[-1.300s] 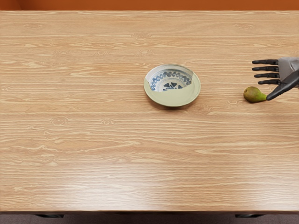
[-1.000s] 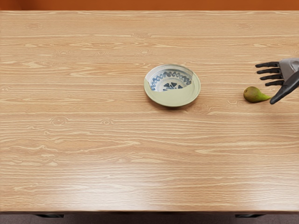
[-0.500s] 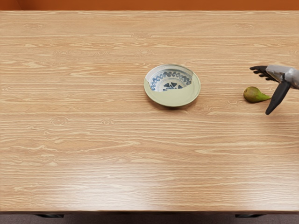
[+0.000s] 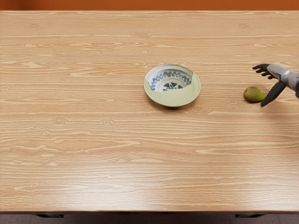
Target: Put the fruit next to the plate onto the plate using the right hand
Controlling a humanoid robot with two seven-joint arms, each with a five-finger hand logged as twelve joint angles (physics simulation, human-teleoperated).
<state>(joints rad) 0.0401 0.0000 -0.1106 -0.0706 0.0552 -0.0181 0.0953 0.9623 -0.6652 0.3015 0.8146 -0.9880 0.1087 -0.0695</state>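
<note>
A small green pear [image 4: 252, 94] lies on the wooden table [image 4: 93, 140], well to the right of the plate [image 4: 172, 85]. The plate is cream-rimmed with a blue pattern in its middle and holds nothing. My right hand [image 4: 267, 83] comes in from the right edge and hovers just right of the pear. Its fingers [image 4: 260, 68] are spread behind the fruit and its thumb [image 4: 269, 94] points down across the pear's stem end. The hand holds nothing. The left arm does not show.
Bare wood runs between the pear and the plate. The table's right edge lies beyond the picture, close to the hand. An orange wall borders the far edge.
The right hand has rolled so its fingers tip away and its thumb swings downward, then closer to the pear's stem end. Pear and plate have stayed where they were.
</note>
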